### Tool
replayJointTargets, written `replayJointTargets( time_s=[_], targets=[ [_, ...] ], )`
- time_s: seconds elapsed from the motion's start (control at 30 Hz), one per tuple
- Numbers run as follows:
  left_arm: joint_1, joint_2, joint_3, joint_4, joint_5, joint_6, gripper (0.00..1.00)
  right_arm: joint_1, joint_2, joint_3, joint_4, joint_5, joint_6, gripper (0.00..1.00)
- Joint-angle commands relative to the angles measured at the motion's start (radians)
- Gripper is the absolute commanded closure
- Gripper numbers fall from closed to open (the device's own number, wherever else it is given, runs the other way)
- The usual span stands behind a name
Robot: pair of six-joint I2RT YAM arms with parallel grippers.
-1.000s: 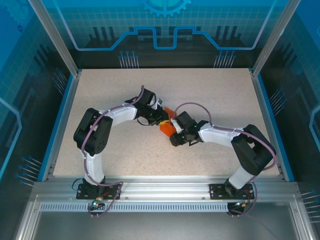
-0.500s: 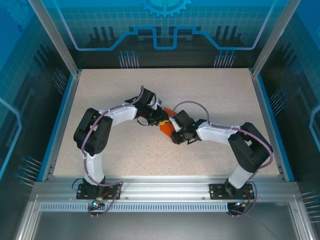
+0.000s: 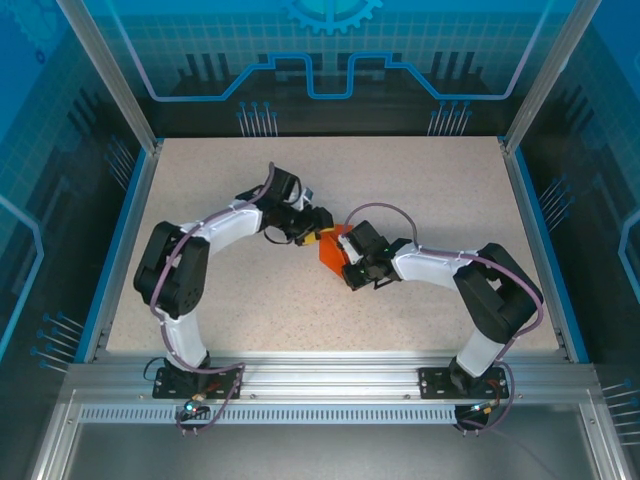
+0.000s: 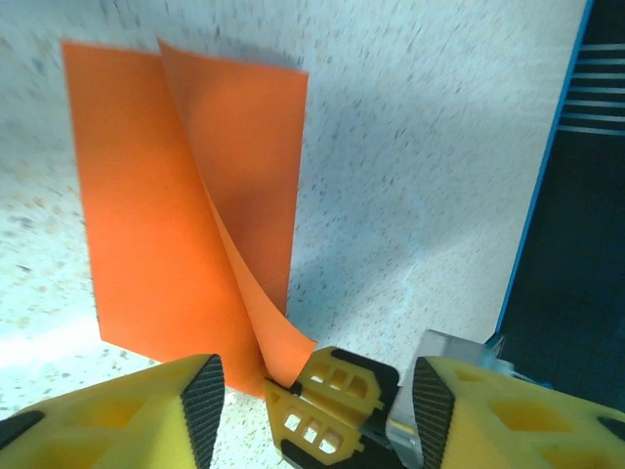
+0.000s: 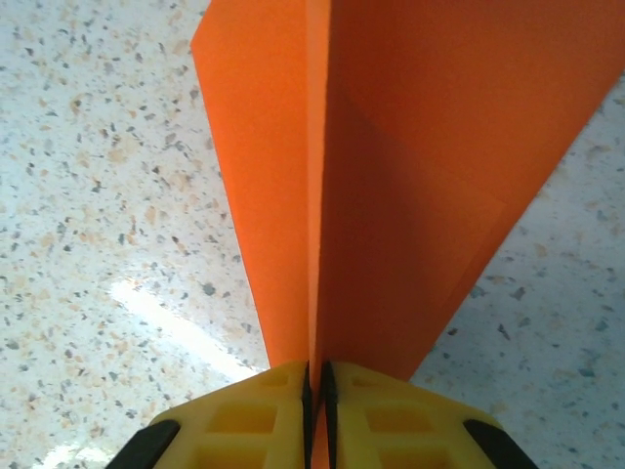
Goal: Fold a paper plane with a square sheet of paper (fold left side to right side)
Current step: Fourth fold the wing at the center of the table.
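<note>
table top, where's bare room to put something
Free: the far strip of the table by the back wall, and the near patch between left arm, right arm and front rail. Crowded: the middle, where left gripper and right gripper meet at the paper.

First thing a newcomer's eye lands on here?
The bright orange sheet of paper at mid-table, half folded, with one flap lifted off the speckled table. The right end effector is pinched shut on its edge, while the left end effector stands open right beside it.
</note>
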Motion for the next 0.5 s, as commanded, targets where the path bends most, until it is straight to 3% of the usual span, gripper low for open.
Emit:
replayJointTargets(
  time_s=[0.0,0.2,0.47],
  targets=[
    [0.039,-0.081,-0.036,-0.036,-0.022,0.023,0.41,-0.015,-0.004,-0.007,0.035,-0.071,0.023,0.87],
    [0.053,-0.078,-0.097,-0.015,0.002,0.01,0.55,-0.058,-0.001,-0.035,0.073,-0.179,0.039,0.88],
    [0.001,0.018,-0.087,0.028,0.034,-0.009,0.59,-0.087,0.025,-0.054,0.088,-0.231,0.054,0.88]
  ],
)
